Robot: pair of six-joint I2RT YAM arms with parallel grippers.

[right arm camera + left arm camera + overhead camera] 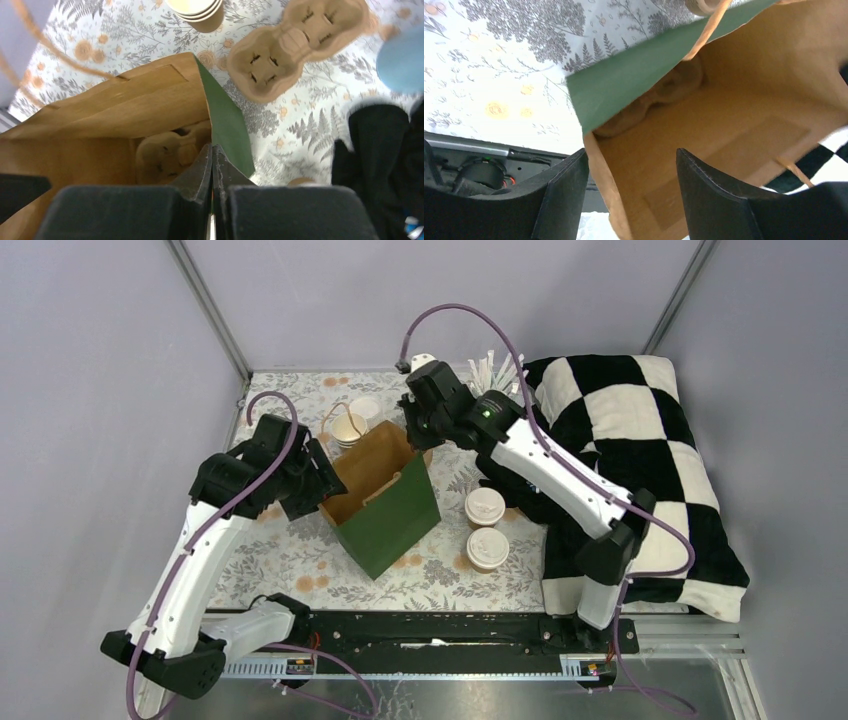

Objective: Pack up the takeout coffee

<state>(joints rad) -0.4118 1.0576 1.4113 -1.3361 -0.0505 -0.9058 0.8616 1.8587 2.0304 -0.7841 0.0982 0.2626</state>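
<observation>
Packing state: early, with no coffee in the bag. Right pincer (212, 150): pressed together on the green rim of the paper bag (390, 515), pinching that wall at the mouth. Left pincer (631, 152): spread, with the bag's opposite rim edge lying between its fingers, not clamped. Bag: on the desk (300, 560), mouth gaping between the two pincers. A moulded-pulp carrier (167, 150) appears to lie at the bottom, just below the right pincer's tips, though shadow leaves its seating unsure. Takeout coffee: two tan lidded cups, the farther cup (485, 507) and the nearer cup (488, 548). Both stand upright and side by side on the desk outside the bag, to the right of the right pincer, back toward its base and well apart from the left pincer. A second carrier (295, 42) lies on the desk beyond the right pincer. Done, by judgement: bag opened and a carrier loaded. Left: both cups to be lifted into the bag.
</observation>
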